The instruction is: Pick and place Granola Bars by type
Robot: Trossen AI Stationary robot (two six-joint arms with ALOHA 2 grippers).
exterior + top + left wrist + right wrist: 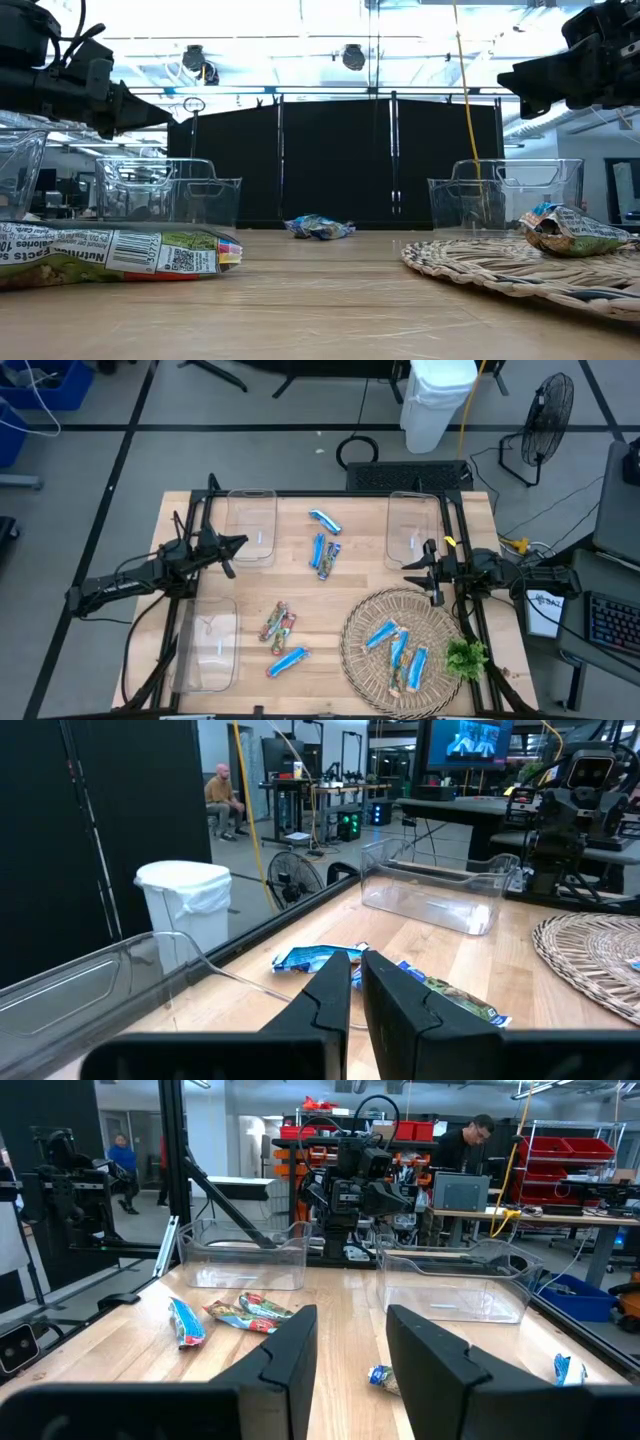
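Blue and multicoloured granola bars lie flat on the wooden table. A blue one point(324, 520) lies at the far middle, and a blue and a multicoloured one point(322, 555) lie just nearer. Two multicoloured bars point(277, 622) and a blue one point(287, 660) lie near the front. Several bars point(398, 650), mostly blue, lie on the woven mat point(360, 615). My left gripper point(240, 543) hovers shut and empty beside the far left bin point(250, 525). In its wrist view point(357, 990) it points toward the middle bars point(310, 958). My right gripper point(410, 564) hovers open and empty point(352, 1350) by the far right bin point(413, 530).
A third clear bin point(208, 645) stands at the near left. A green leafy sprig point(466, 657) lies at the mat's right rim. Bare wood shows in the table's middle, between the bars and the bins. People stand and sit in the room beyond the table.
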